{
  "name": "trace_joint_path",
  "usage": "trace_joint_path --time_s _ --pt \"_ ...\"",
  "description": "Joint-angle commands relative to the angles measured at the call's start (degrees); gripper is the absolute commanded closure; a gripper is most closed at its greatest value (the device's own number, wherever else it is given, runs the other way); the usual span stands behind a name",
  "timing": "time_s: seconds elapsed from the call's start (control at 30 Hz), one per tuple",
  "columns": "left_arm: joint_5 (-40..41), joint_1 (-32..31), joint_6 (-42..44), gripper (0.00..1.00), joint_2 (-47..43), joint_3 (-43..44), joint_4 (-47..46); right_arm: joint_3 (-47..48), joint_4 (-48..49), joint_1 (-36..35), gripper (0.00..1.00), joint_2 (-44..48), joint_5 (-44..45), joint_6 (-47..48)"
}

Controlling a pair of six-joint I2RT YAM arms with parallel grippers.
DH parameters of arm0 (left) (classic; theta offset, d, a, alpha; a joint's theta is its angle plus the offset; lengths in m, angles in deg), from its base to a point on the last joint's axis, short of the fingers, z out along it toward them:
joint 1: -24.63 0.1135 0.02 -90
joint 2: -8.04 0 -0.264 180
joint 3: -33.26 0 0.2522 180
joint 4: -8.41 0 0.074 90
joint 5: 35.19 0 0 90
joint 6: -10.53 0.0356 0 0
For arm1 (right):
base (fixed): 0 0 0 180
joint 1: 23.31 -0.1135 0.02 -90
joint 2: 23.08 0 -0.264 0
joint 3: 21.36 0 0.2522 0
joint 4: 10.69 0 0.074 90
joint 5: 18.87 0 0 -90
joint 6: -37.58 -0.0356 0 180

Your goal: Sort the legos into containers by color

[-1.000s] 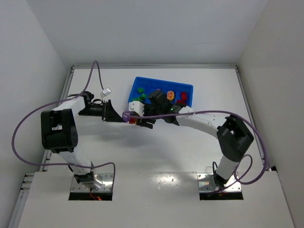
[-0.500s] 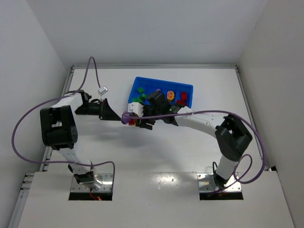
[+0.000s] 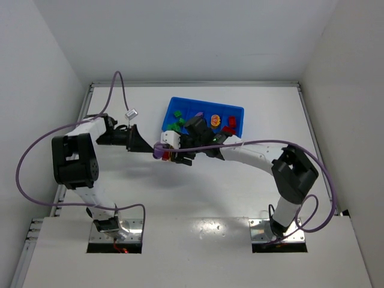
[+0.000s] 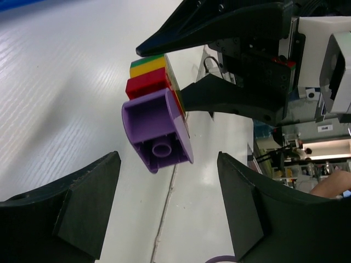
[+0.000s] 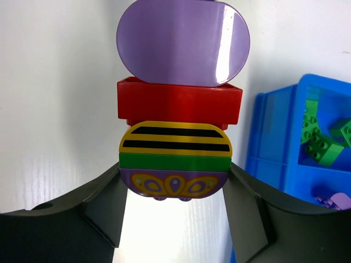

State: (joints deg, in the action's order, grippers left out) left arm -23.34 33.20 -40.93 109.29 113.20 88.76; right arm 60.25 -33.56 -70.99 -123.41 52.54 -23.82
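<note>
Right claw [image 5: 174, 189] grips lego stack [image 5: 179, 104] near tray [image 5: 270, 137] edge; left claw [image 4: 167, 164] spread, close.

Plain white tabletop [image 3: 198, 192], blue tray [image 3: 207, 103] sitting flat on it right next to the right end effector [image 3: 173, 153].

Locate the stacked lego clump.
Top view: the lego clump is just off the blue tray's near left corner, gripped by the right claw, its purple end pointing at the open left claw.
</note>
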Motion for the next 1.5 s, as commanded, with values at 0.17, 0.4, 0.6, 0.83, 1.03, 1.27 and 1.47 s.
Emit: trace_joint_path --time_s 0.17,0.4,0.6,0.83,1.03,1.27,1.47 --pt "-1.22 -3.04 0.92 0.32 -0.18 2.12 -3.12 4.30 2.95 -2.42 0.95 0.14 -1.10 -1.88" --pt "-1.22 -3.04 -0.31 0.81 -0.18 2.12 -4.18 4.92 2.95 -2.94 0.95 -0.39 0.21 -1.88" --pt "-1.74 0.64 3.10 0.91 0.34 5.28 -0.59 1.32 4.70 -2.94 0.96 0.75 5.05 -1.88" --pt "-2.27 7.84 7.16 0.91 0.35 7.04 4.25 -3.77 5.40 -1.19 0.97 2.69 10.59 -2.58" --pt "-2.80 10.14 11.00 0.91 2.19 11.60 7.32 -6.33 5.41 -0.66 0.97 4.71 12.26 -3.11" --pt "16.91 10.14 -24.45 0.95 -4.36 16.55 -26.29 -6.33 4.88 -0.66 0.97 5.76 13.40 -3.64" --pt "27.33 9.61 -37.72 0.97 -2.99 20.14 -30.46 -6.33 4.88 0.39 0.97 5.76 14.63 -4.69"
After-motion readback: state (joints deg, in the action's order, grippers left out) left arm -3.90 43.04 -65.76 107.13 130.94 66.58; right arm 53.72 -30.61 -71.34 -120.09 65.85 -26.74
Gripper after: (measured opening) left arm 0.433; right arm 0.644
